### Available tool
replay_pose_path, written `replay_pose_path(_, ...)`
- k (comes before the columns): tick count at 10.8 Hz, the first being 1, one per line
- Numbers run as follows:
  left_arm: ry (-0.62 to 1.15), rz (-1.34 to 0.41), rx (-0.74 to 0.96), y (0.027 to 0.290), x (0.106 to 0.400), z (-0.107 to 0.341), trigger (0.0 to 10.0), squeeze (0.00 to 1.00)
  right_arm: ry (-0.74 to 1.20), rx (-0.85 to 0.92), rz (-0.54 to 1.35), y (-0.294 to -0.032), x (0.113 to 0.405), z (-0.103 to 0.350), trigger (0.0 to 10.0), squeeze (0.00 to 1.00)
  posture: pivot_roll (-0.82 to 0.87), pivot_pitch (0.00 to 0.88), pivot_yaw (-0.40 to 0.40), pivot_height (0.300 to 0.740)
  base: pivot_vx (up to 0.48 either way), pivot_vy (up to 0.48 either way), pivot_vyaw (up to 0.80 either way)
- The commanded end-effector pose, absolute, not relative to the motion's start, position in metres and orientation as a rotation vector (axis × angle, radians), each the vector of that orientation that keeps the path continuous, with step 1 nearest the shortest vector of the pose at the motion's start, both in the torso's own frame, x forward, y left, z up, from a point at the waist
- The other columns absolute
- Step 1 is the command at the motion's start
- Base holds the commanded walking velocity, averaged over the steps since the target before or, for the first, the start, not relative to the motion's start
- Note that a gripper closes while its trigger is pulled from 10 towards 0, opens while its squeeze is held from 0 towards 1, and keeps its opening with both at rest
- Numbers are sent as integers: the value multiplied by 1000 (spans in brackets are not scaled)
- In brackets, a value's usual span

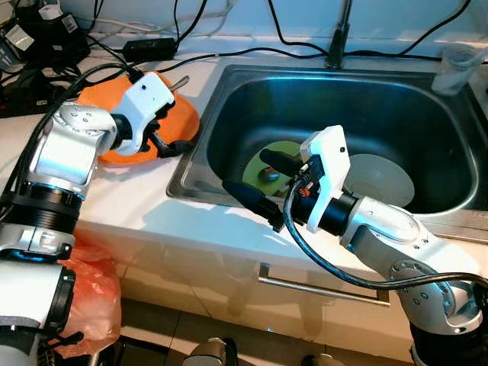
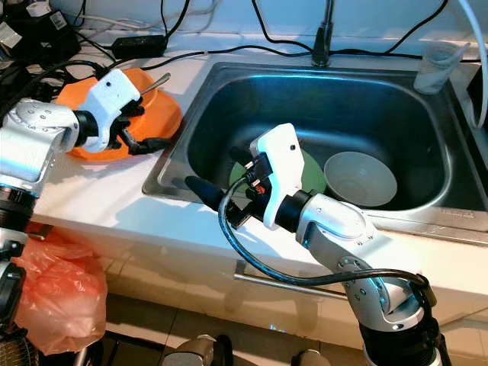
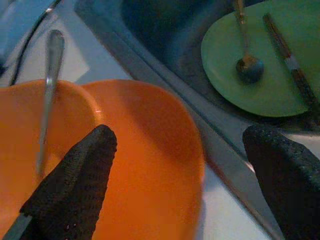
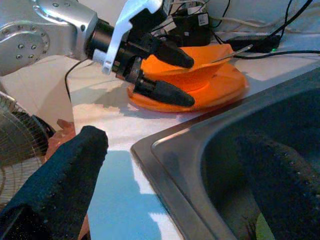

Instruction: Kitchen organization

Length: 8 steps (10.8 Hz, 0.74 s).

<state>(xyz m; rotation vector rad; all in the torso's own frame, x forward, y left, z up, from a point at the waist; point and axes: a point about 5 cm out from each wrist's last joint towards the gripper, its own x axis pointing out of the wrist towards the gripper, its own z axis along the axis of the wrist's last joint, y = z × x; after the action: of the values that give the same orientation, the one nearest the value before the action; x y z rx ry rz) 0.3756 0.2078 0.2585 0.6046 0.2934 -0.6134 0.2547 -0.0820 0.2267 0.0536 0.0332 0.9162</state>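
Nearest to us, at about five o'clock in the head view, our right arm reaches forward and its right claw (image 1: 255, 183) hangs spread over the near rim of the sink (image 1: 200, 145), one finger above the basin, the other over the front edge, gripping nothing. Past it, at roughly twelve o'clock from that claw, a green plate (image 3: 260, 70) lies on the sink floor with a spoon (image 3: 247, 65) and what looks like a knife (image 3: 287, 60) resting on it. A pale bowl (image 2: 360, 179) sits just beside the plate, toward three o'clock.

On the white tabletop (image 1: 130, 198), at ten o'clock, our left claw (image 1: 169, 131) hovers spread just above the near edge of an orange dish (image 2: 164, 114) (it seems to be a bowl on a matching plate, though we cannot be sure). A metal utensil (image 3: 50, 100) lies in it, handle pointing toward the wall. Neither claw is touching its dish yet, as far as we can tell.

We judge the risks to be these: closing the left claw on the thin, sloped orange rim could tip it and send the utensil sliding onto the tabletop. Reaching down with the right claw, a finger could catch the steel rim, or lifting the green plate could spill the loose cutlery. Cables (image 1: 229, 53) run close behind the sink, so a wide swing could snag them.
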Motion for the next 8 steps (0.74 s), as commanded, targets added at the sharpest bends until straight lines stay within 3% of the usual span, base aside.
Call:
replay_pose_path(1, 229, -519, 608, 222, 379, 280, 10000, 0, 21, 41, 943, -78, 254, 229, 10000, 0, -16, 86, 105, 740, 0, 0, 0)
replay_pose_path(5, 185, -509, 599, 225, 380, 295, 10000, 0, 24, 43, 942, -79, 255, 228, 10000, 0, -11, 88, 103, 740, 0, 0, 0)
replay_pose_path(8, 285, -487, 558, 237, 386, 262, 10000, 0, 24, 44, 941, -78, 255, 228, 10000, 0, -20, 93, 105, 740, 0, 0, 0)
